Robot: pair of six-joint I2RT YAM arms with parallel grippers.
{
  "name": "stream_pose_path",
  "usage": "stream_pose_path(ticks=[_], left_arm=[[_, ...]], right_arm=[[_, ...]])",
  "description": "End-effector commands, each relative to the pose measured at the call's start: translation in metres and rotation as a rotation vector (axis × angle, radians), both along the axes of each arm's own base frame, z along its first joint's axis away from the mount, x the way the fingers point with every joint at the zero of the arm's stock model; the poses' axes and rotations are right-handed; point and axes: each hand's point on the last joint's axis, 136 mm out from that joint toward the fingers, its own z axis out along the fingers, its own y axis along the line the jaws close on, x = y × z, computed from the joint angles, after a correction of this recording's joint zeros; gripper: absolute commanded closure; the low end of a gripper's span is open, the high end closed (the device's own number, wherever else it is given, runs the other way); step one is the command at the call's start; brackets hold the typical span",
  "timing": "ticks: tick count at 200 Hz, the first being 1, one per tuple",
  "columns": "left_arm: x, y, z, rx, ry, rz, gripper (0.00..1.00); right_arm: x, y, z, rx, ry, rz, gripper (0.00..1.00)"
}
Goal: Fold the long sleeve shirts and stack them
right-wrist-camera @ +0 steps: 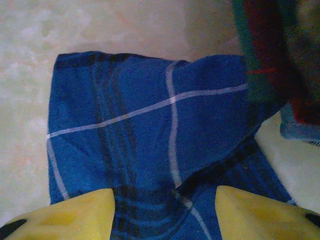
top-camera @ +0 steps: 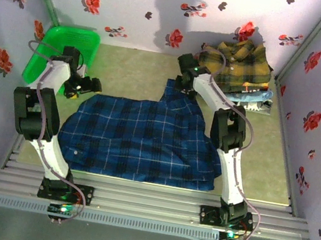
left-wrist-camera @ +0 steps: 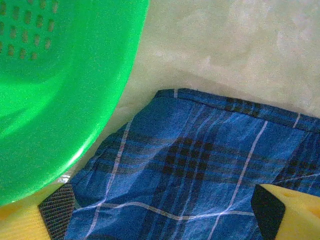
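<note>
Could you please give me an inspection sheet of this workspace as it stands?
Surface: pale table, shirt across its middle.
Job's things: dark blue plaid shirt spread at centre; mustard plaid shirt folded atop red-and-green plaid and light blue shirts, far right.
Clutter: green basket, far left corner.
End effectors: left end effector open above the blue shirt's edge beside the basket; right end effector part open above its far part.
Cables: grey cables loop along both arms.
Surroundings: floral walls on three sides.

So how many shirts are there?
4 visible: dark blue plaid shirt spread mid-table; mustard-yellow plaid shirt at back right; red-and-green plaid and light blue shirts beneath it. Others may hide underneath.
</note>
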Motion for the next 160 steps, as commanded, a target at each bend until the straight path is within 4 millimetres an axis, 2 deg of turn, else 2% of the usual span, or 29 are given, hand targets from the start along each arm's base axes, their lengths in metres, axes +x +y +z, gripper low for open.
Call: stream_pose_path(ticks=[1, 57, 106, 122, 160], left_arm=[[0.015, 0.007, 0.000, 0.016, -0.038, -0.046, 0.06], [0.016, 0.008, 0.002, 0.022, -0.036, -0.064, 0.06], [0.017, 0.012, 0.001, 0.048, -0.016, -0.083, 0.06], [0.020, 0.013, -0.002, 0.049, -0.002, -0.091, 0.07], [0.033, 0.005, -0.005, 0.084, 0.004, -0.140, 0.08]], right_arm=[[0.001, -0.004, 0.022, -0.011, -0.034, -0.037, 0.43], [0.017, -0.013, -0.004, -0.085, -0.025, -0.061, 0.43], [0.031, -0.006, -0.021, -0.051, -0.019, -0.047, 0.48], [0.031, -0.006, -0.025, -0.055, -0.014, -0.047, 0.54], [0.028, -0.007, -0.030, -0.064, -0.001, -0.039, 0.84]])
